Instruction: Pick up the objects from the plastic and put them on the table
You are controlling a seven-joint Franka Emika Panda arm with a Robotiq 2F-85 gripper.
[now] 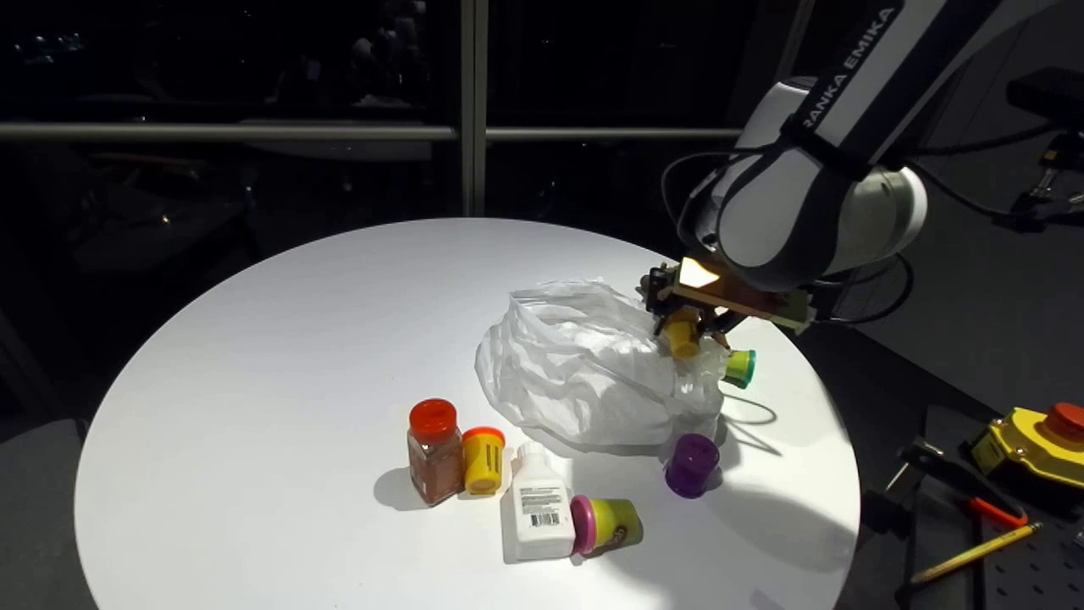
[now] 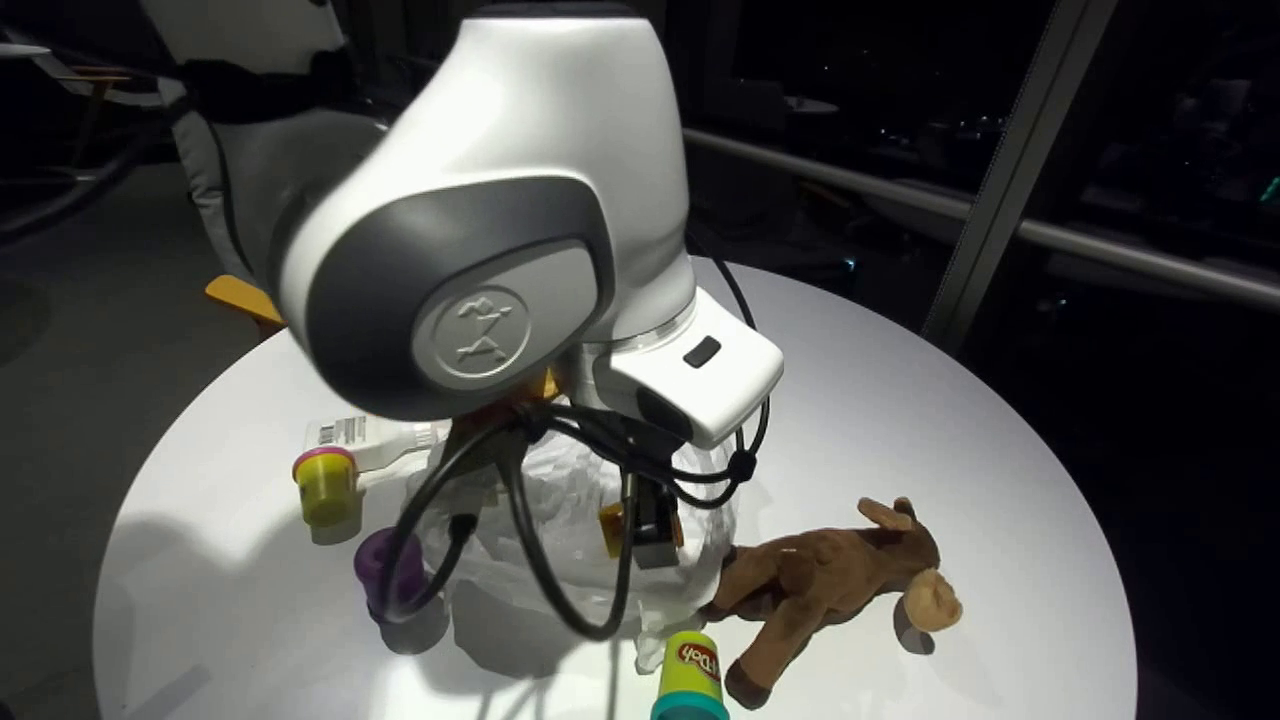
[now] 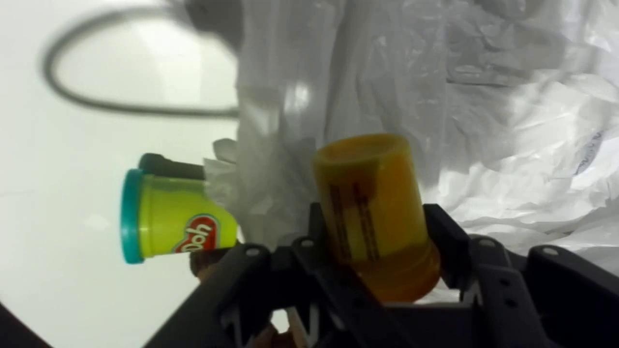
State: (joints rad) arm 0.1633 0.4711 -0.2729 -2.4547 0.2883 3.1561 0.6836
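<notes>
Tapered yellow plastic tub (image 3: pixel 371 198) is clamped in the black gripper (image 3: pixel 375 224), held over one crinkly white plastic bag (image 1: pixel 584 377). Also spotted: one orange-lidded yellow tub (image 1: pixel 483 464), one purple tub (image 1: pixel 692 466), one pink-lidded lime tub (image 1: pixel 611 522), one teal-lidded lime tub (image 3: pixel 174 210), one white bottle (image 1: pixel 540 512), one boxy red-lidded jar (image 1: pixel 435 457), one plush brown animal (image 2: pixel 835 575).

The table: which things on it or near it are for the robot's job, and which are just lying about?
For the job, I think: gripper, held tub, bag, table, teal-lidded tub, purple tub, pink-lidded tub, jar, tub by the jar, bottle, toy.

Just lying about, it seems: pencil, red button.
</notes>
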